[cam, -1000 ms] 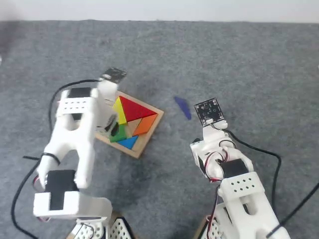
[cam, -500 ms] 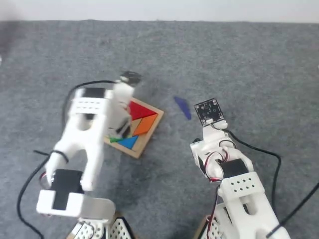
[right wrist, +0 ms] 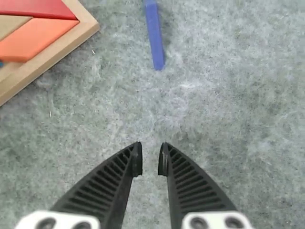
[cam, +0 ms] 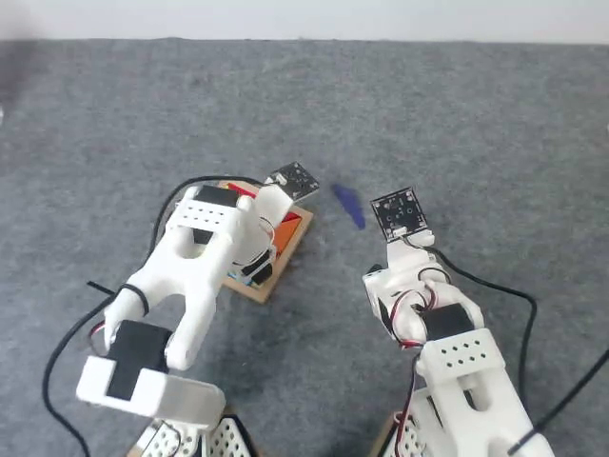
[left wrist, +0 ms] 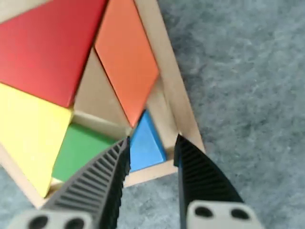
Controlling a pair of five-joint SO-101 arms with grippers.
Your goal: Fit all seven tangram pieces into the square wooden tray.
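1. In the high view, the left arm (cam: 190, 276) is reaching over the wooden tray (cam: 255, 288) and covering most of it. You are seeing a corner and a strip of rim there.
2. The left wrist view is giving you the tray's interior. A red triangle (left wrist: 45, 47), an orange parallelogram (left wrist: 126, 62), a yellow triangle (left wrist: 26, 129), a green piece (left wrist: 78, 148) and a small blue triangle (left wrist: 145, 148) are lying inside the rim. A patch of bare wood (left wrist: 97, 100) is showing between the red, orange and green pieces.
3. The left gripper (left wrist: 151, 140) is hanging over the tray corner that holds the blue triangle. Its jaws are standing moderately apart and are gripping nothing.
4. The dark blue piece (cam: 348, 206) is lying on the grey carpet (cam: 476, 124), outside the tray, between the tray's corner and the right arm (cam: 428, 324).
5. The right wrist view is placing that piece (right wrist: 154, 33) ahead of the right gripper (right wrist: 150, 148), well apart from it, with the tray corner (right wrist: 57, 45) off to one side. The jaws are standing a narrow gap apart and are holding nothing.
6. Open carpet is lying all around the dark blue piece and beyond the tray's far edges.
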